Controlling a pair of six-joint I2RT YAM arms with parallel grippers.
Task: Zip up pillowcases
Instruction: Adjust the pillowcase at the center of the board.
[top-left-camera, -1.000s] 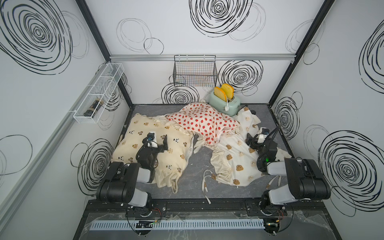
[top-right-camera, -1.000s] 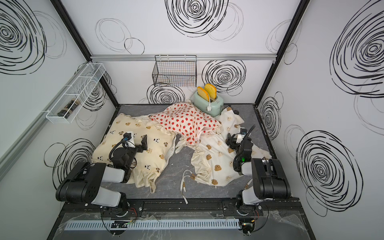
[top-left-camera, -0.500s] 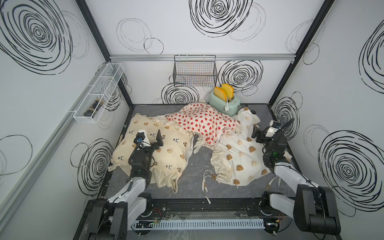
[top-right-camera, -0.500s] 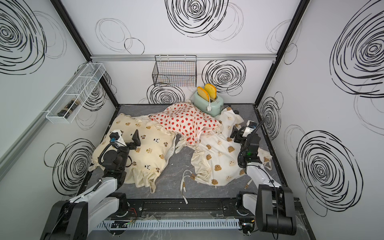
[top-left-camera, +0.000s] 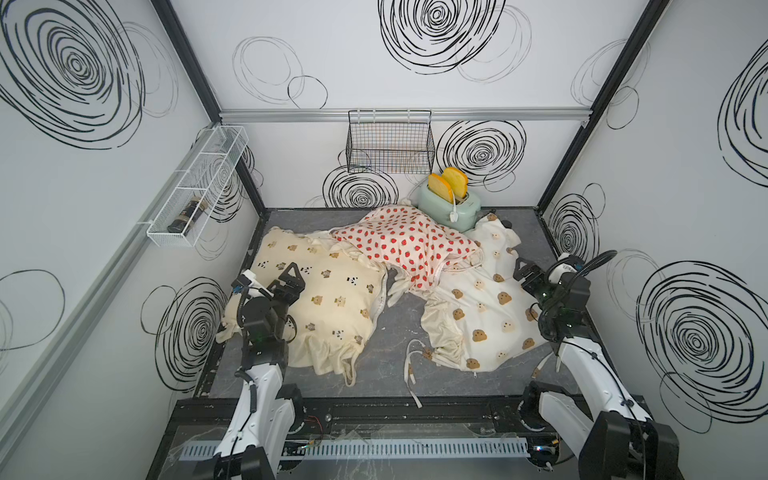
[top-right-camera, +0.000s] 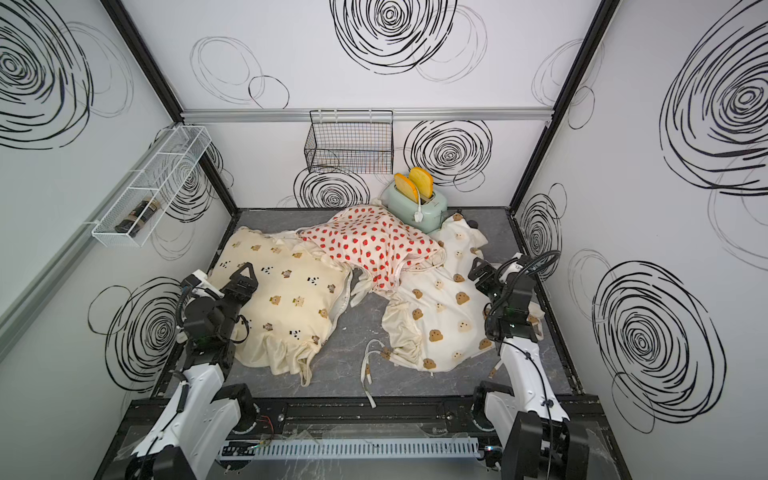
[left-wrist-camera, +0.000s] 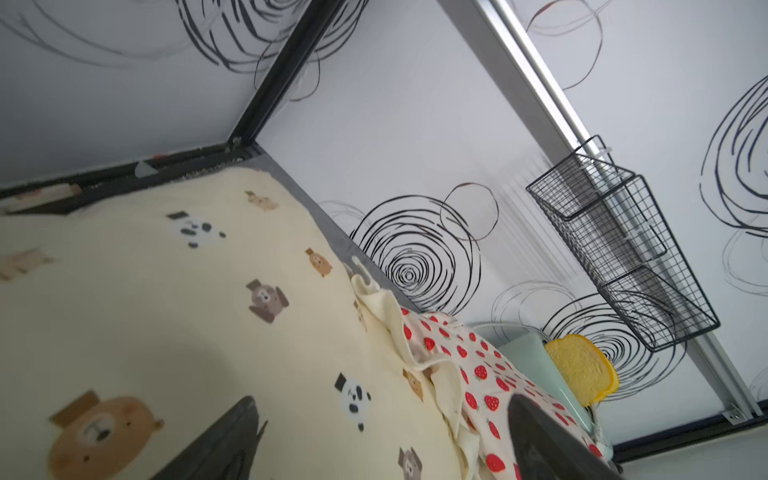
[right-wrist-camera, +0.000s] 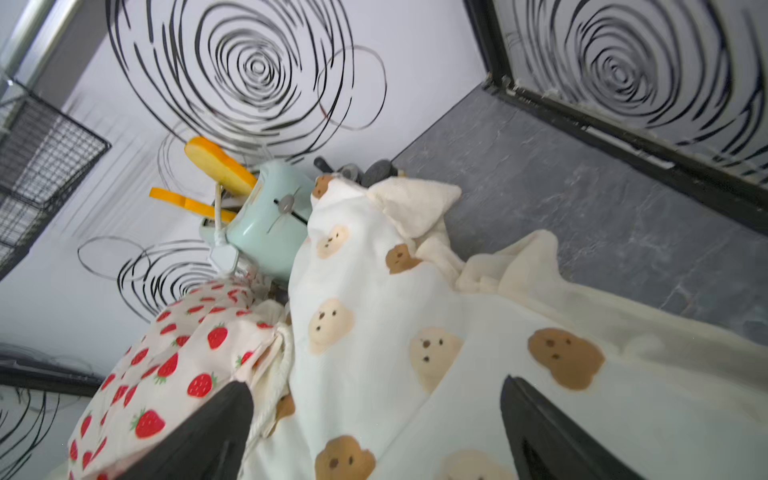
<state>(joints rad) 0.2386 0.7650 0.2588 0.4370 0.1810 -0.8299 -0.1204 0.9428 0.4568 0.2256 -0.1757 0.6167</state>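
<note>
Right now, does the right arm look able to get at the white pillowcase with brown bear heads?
Probably yes: the right arm's open fingers hang over the bear-head pillowcase, nothing in between.

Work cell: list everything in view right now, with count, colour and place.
Bear-and-panda pillowcase: one, cream, table's left side.
Strawberry pillowcase: one, white and red, back middle, touching both others.
Bear-head pillowcase: one, white and brown, right side.
Toaster: one, mint green, back of table.
Toast slices: two, yellow, standing in the toaster.
Basket: one, black wire, back wall.
Rack: one, white wire, left wall.
Bottle: one, dark, lying in the rack.
Table: one, grey.
Left hand: black, open, over the bear-and-panda pillowcase.
Right hand: black, open, over the bear-head pillowcase.
</note>
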